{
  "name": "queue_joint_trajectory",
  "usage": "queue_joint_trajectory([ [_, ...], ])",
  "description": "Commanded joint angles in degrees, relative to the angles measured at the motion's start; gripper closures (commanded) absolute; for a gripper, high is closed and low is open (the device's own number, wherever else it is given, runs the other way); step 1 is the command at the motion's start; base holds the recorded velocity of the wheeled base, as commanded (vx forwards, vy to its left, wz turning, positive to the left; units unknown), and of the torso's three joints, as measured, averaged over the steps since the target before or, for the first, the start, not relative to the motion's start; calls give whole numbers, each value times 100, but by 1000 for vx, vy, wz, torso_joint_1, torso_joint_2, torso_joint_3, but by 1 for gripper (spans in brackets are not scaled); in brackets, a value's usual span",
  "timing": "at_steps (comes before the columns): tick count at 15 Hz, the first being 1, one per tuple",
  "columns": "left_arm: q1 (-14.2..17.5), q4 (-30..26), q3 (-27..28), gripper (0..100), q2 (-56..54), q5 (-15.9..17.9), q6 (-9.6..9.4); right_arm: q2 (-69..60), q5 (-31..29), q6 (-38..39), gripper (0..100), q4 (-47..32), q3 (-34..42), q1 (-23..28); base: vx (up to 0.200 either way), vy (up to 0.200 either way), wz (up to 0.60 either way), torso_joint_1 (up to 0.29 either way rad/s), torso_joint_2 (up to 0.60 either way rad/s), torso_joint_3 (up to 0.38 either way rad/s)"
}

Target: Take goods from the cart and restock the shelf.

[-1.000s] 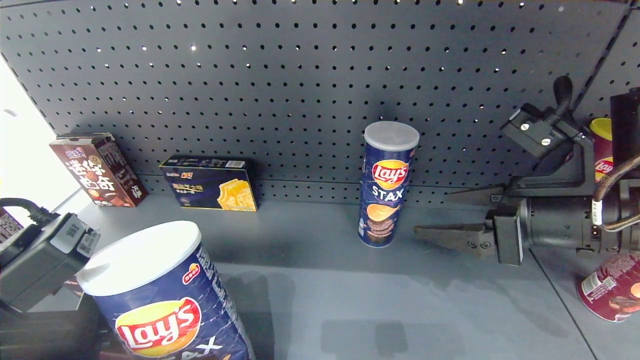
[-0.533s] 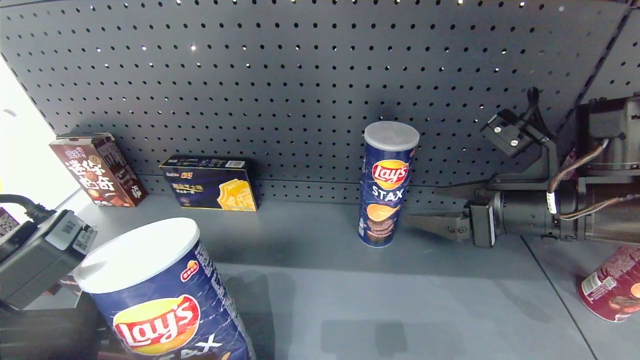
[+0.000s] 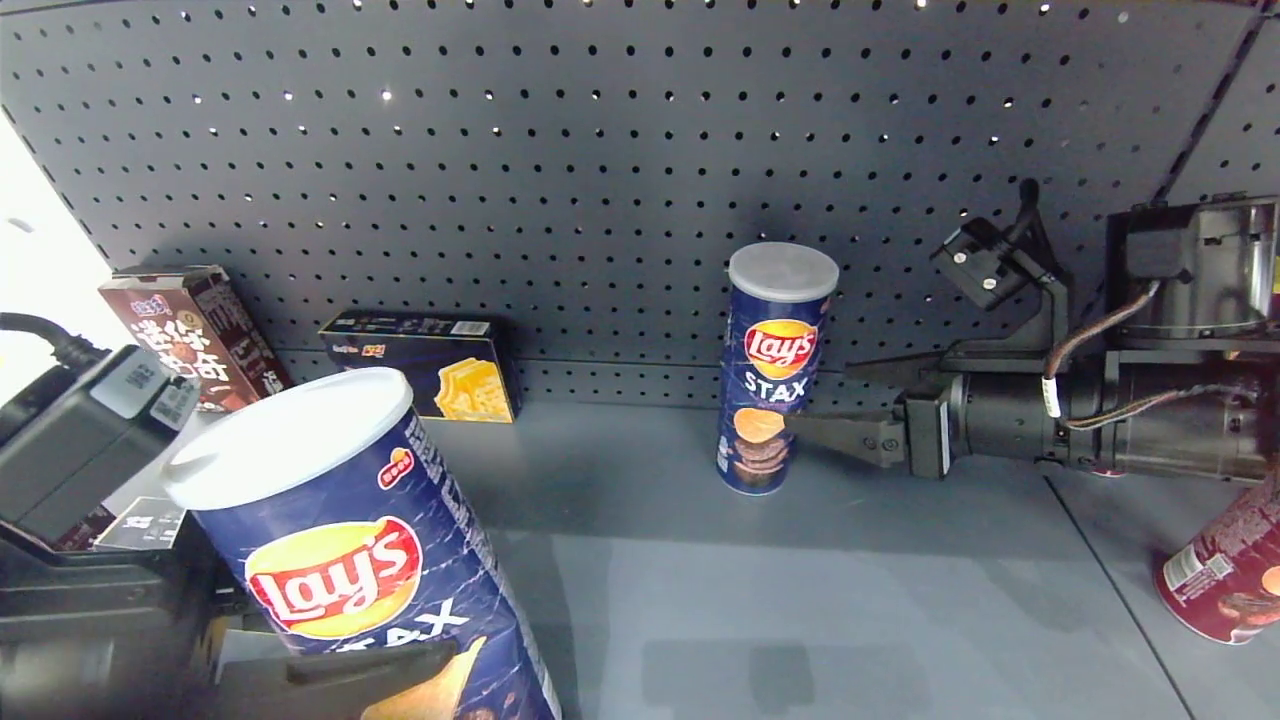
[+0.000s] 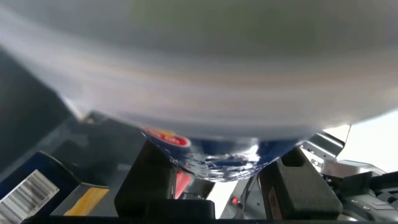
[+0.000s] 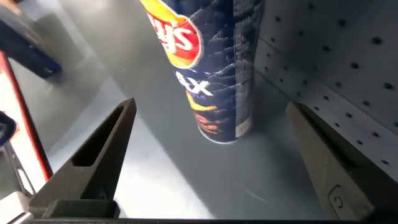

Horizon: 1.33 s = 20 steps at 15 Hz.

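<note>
A blue chip can [image 3: 775, 370] with a clear lid stands upright on the grey shelf [image 3: 800, 590], close to the pegboard. My right gripper [image 3: 818, 396] is open and level at its right side. The near finger tip overlaps the can's lower half. In the right wrist view the can [image 5: 211, 68] stands just beyond my gripper [image 5: 210, 109], between the lines of the two fingers. My left gripper [image 3: 400, 690] is shut on a second blue chip can [image 3: 340, 560], tilted, at the lower left. In the left wrist view, that can [image 4: 217, 155] sits between the fingers of that gripper [image 4: 217, 180].
A brown snack box [image 3: 195, 335] and a dark box with yellow crackers [image 3: 425, 365] stand against the pegboard [image 3: 600, 150] at the left. A red chip can [image 3: 1225, 575] lies at the right edge. Bare shelf lies in front of the standing can.
My right gripper has slid left along the shelf until its fingers reach the standing can. My left gripper has lifted its can higher and a little to the right.
</note>
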<state>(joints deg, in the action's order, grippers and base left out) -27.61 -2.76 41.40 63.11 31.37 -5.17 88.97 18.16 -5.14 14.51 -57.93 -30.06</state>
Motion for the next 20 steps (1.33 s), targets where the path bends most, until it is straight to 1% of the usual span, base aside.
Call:
queue_joint_trajectory([
  [1,-16,3,-9,100,79,1,-2,68,126,-4,0,70,45,9,0,0,0,0,0,0],
  [3,-16,3,-44,100,70,1,-10,147,126,-22,0,167,106,9,0,0,0,0,0,0],
  [7,-7,3,-88,100,52,10,-10,429,100,-13,0,782,221,62,0,0,0,0,0,0],
  [10,-7,3,-115,100,43,10,-2,595,135,-13,0,1089,309,132,0,0,0,0,0,0],
  [15,1,3,-194,100,43,1,-2,877,170,-13,0,1757,651,123,0,0,0,0,0,0],
  [20,10,3,-176,100,43,1,-2,1184,214,-13,0,1916,625,141,0,0,0,0,0,0],
])
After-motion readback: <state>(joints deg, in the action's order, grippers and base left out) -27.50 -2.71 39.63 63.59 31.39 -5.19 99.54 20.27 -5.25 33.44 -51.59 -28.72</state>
